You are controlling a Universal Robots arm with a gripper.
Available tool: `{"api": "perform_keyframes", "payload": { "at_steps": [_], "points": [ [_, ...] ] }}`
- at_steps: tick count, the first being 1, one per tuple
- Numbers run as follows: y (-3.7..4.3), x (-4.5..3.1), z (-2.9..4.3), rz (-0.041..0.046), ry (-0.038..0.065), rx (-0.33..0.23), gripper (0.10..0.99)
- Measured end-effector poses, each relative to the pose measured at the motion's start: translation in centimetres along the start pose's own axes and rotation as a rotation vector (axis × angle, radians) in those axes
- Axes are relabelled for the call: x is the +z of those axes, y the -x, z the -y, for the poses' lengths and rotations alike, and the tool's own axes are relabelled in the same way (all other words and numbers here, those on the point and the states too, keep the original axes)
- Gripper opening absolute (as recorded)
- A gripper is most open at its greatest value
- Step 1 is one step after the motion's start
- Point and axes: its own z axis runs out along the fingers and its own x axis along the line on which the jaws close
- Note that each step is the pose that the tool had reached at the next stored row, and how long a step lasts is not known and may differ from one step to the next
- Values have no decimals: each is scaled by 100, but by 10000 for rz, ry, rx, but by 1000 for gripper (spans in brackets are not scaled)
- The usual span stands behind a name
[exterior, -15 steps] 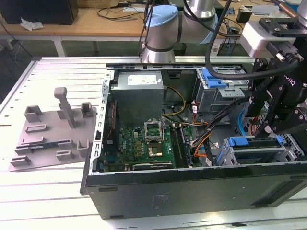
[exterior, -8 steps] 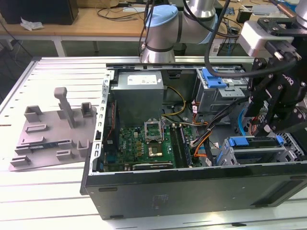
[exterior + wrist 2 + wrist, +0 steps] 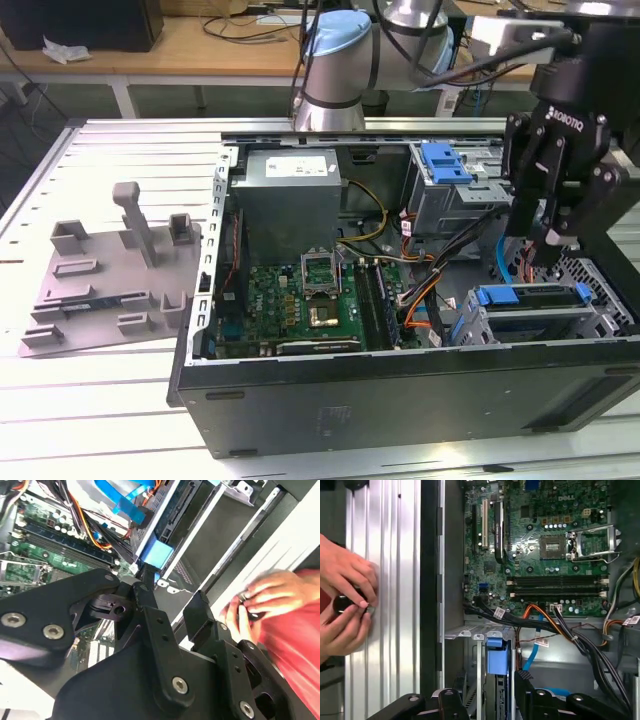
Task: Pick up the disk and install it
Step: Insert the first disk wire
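Open case (image 3: 400,395) lying on a slatted table (image 3: 120,150), seen in the exterior view. The gripper (image 3: 540,245) hangs over the case corner at the exterior view's right, nearest the camera. Its jaws stand apart with nothing between them. The upper part of the arm (image 3: 335,70) is cut off by the frame.

Directly beneath the gripper, the disk (image 3: 530,296) sits in a grey cage (image 3: 472,322) in that corner, its blue carrier facing up. Most of the disk is hidden inside the cage, and whether it is fully seated cannot be told. In both wrist views the blue carrier tab lies just beyond the fingertips, apart from them.

A second cage bearing a blue bracket (image 3: 445,162) stands along the case's far edge. The board (image 3: 300,295) fills the case middle, partly covered by cables (image 3: 430,270).

A grey fixture (image 3: 110,270) rests near the table edge at the exterior view's left.

A person's hands (image 3: 347,577) rest on the table beside the case wall, closed round a small dark object that is too blurred to identify.
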Motion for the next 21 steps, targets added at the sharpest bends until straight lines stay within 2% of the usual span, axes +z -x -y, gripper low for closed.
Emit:
{"api": "perform_keyframes", "payload": {
  "at_steps": [1, 3, 6, 7, 11, 13, 14, 15, 16, 19, 21],
  "points": [
    [37, -4, 0, -118, 17, -1, 506],
    [95, -16, 19, -281, 56, -8, 506],
    [139, -24, 102, -419, 163, -32, 506],
    [152, -31, 158, -483, 264, -56, 506],
    [173, -40, 317, -551, 528, -130, 506],
    [190, -48, 468, -576, 802, -208, 506],
    [198, -51, 496, -590, 862, -223, 506],
    [224, -60, 536, -668, 957, -245, 506],
    [246, -66, 563, -725, 1007, -255, 506],
    [321, -88, 626, -873, 1105, -270, 506],
    [428, -117, 696, -1006, 1170, -279, 506]
  ]
}}
